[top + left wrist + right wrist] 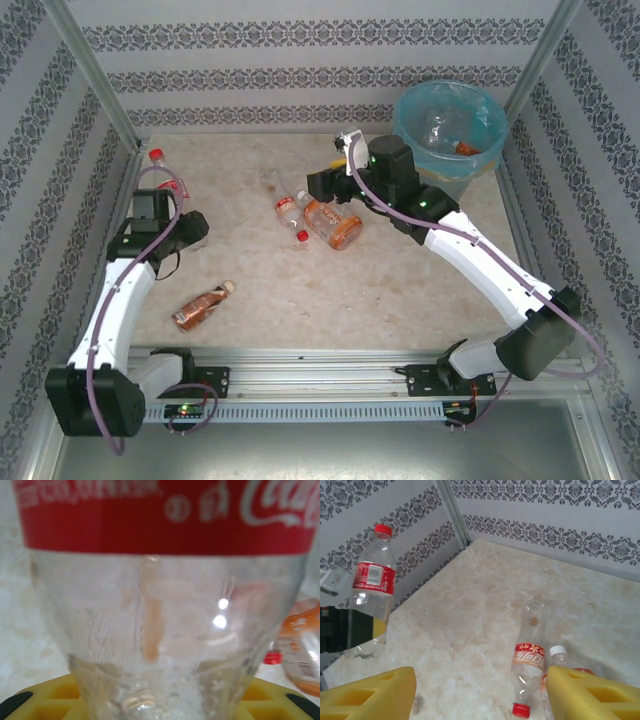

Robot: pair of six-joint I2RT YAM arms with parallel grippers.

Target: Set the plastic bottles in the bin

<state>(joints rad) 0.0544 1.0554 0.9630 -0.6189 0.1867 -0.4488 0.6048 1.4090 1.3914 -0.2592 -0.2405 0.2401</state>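
At least two bottles (466, 148) lie in the bin (402, 112) at upper right, and three others (200, 307) remain on the desk (400, 290). Our left pincer (162, 185) grips an upright red-labelled bottle (165, 525); our right pincer (480, 700) gapes empty.

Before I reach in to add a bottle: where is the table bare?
Bare: the near-right marble between the orange bottle, the right arm and the front rail; also the far strip between the Coca-Cola bottle and the red-labelled clear bottle. Crowded: the centre, by the right gripper.

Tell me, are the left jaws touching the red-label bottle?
Cannot tell. The left wrist view shows the bottle between the jaws, too close and blurred to show contact or a gap.
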